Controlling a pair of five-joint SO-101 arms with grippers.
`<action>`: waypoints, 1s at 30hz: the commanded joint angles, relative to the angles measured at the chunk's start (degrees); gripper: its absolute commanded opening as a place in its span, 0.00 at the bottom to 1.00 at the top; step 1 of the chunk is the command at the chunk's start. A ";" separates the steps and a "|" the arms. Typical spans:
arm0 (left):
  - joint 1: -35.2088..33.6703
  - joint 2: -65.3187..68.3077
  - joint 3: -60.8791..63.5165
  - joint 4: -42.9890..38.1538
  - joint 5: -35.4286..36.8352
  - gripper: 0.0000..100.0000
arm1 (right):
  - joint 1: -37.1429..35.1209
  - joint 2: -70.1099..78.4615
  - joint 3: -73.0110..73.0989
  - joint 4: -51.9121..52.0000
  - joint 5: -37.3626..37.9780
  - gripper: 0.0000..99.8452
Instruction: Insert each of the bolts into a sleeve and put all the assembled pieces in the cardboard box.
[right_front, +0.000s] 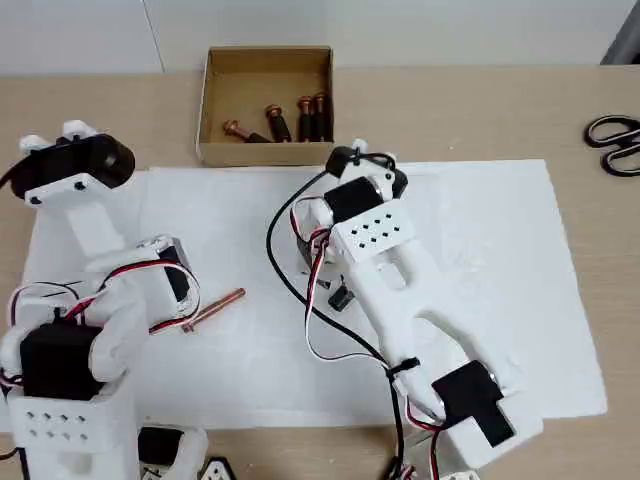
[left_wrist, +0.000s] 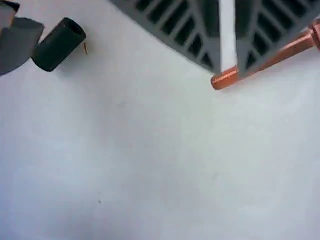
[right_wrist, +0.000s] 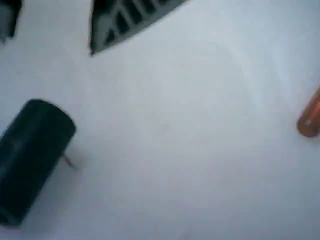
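A copper bolt (right_front: 215, 310) lies slanted on the white sheet (right_front: 480, 260) just right of my left gripper (right_front: 183, 300). In the left wrist view the bolt (left_wrist: 280, 52) runs across beneath the ribbed fingertips (left_wrist: 260, 45) of that gripper (left_wrist: 227, 70); the jaws stand almost together, a slim gap between them, nothing pinched. A black sleeve (right_front: 340, 297) lies on its side on the sheet under my right arm. My right gripper (right_wrist: 50, 30) is open above the sleeve (right_wrist: 30, 160), not around it. The cardboard box (right_front: 205, 100) at the back holds several assembled pieces (right_front: 290, 122).
Scissors (right_front: 615, 142) lie on the wooden table at the far right. The sheet's right half lies partly under my right arm. My right arm (right_front: 420, 310) stretches diagonally from the front right toward the box. The left arm's base (right_front: 70, 170) stands at the sheet's front edge.
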 joint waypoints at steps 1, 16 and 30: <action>0.09 -0.97 -0.13 -0.26 0.62 0.01 | -0.22 -2.33 2.37 -3.03 -0.18 0.10; 0.09 -0.97 -0.04 0.18 2.73 0.01 | -0.13 -2.24 11.60 -15.43 1.76 0.10; 0.09 -0.97 2.33 -0.18 2.64 0.01 | 0.04 4.53 13.01 -17.80 1.76 0.10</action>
